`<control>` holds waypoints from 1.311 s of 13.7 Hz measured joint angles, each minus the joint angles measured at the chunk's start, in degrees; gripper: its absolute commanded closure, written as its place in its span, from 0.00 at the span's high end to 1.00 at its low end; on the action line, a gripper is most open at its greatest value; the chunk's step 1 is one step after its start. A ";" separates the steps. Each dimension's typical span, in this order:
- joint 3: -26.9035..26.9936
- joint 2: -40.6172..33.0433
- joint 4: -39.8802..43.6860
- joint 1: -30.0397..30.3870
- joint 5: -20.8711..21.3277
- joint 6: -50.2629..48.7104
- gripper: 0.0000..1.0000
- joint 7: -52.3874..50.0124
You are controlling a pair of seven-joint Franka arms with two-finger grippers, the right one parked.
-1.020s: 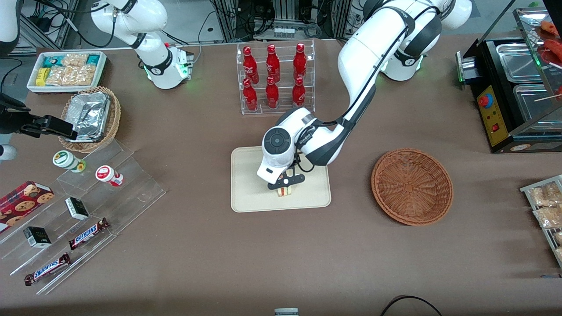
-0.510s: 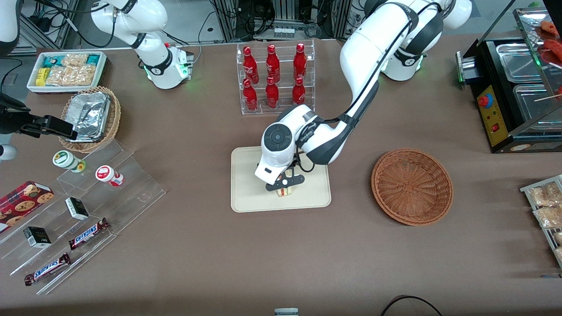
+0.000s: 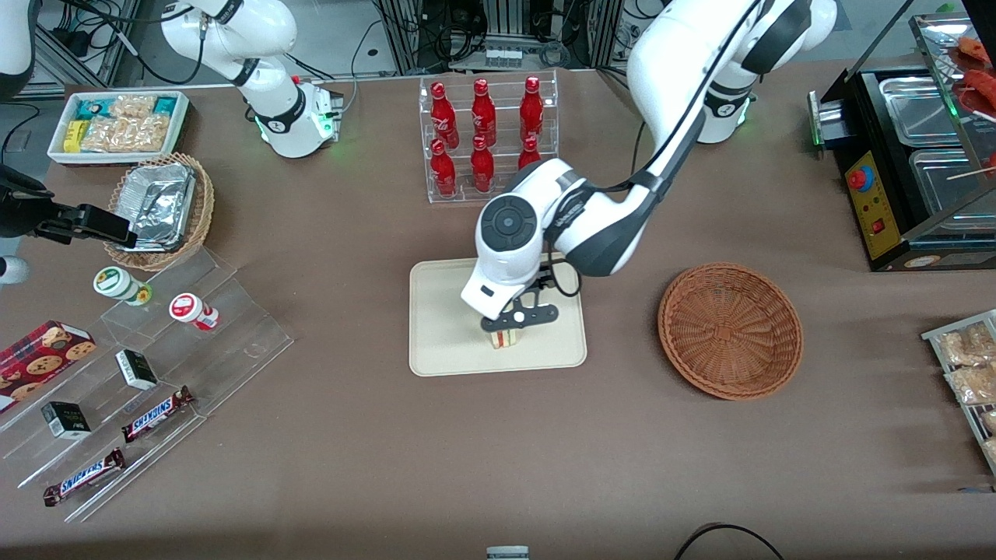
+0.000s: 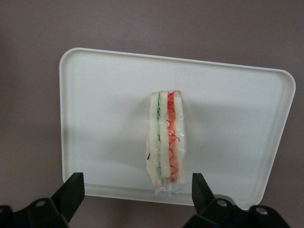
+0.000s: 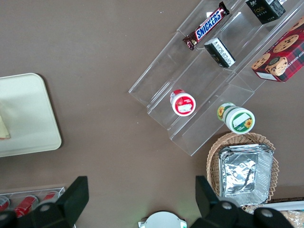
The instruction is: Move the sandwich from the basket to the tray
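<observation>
Left wrist view: sandwich stands on its edge on the tray, gripper above, jaws spread wide, holding nothing

I counted six red bottles in one clear rack near the counter's edge farthest from the front camera. There were two wicker baskets: one reddish-brown basket and one tan basket of foil trays. One tray carried one sandwich, with one gripper well above it, fingers spread. The stepped display at the parked arm's end held two Snickers bars, two dark boxes, two round tubs and one cookie box.
</observation>
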 measured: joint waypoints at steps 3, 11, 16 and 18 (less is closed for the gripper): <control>0.01 -3.21 -0.30 4.56 -0.01 -5.11 1.00 4.85; 0.15 -13.65 -11.93 17.93 -0.05 -6.56 1.00 25.26; 0.21 -20.82 -19.74 25.79 -0.06 -7.07 1.00 33.86; 0.20 -24.98 -23.72 27.62 -0.07 -7.92 1.00 36.40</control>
